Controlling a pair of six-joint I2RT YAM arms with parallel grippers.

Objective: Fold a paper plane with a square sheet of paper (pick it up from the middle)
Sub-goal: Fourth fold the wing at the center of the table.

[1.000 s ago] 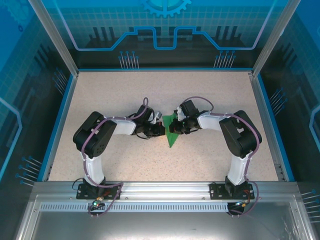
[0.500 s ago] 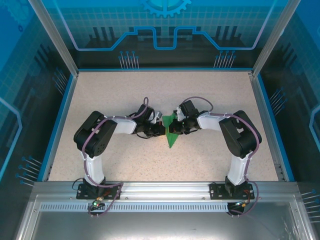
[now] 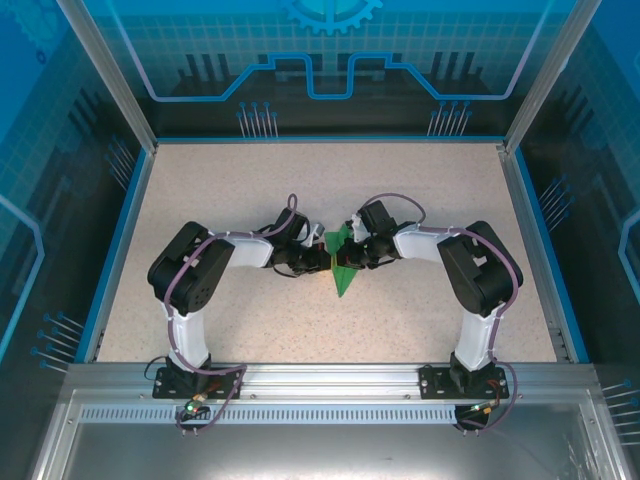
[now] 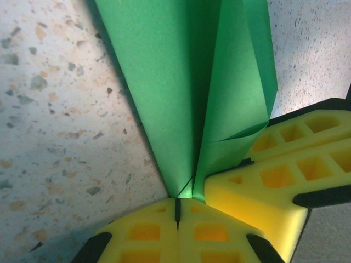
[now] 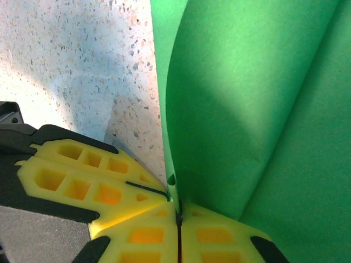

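Your paper plane point(image 3: 343, 268) stands at the middle of the table point(image 3: 250, 320). The left gripper point(image 4: 177, 204) pinches its lower fold, and the right gripper point(image 5: 178, 209) pinches the paper from the plane's opposite side.

The speckled beige tabletop point(image 3: 230, 180) lies inside a blue rim point(image 3: 119, 240) (brightest along the left and right sides). Aluminium posts point(image 3: 106, 75) rise from its far corners, carrying translucent blue panels point(image 3: 330, 50) printed with a grid and a gear outline. Along the near edge runs a slotted metal rail point(image 3: 330, 412), with a brushed metal tray point(image 3: 320, 455) just below it in the top view.
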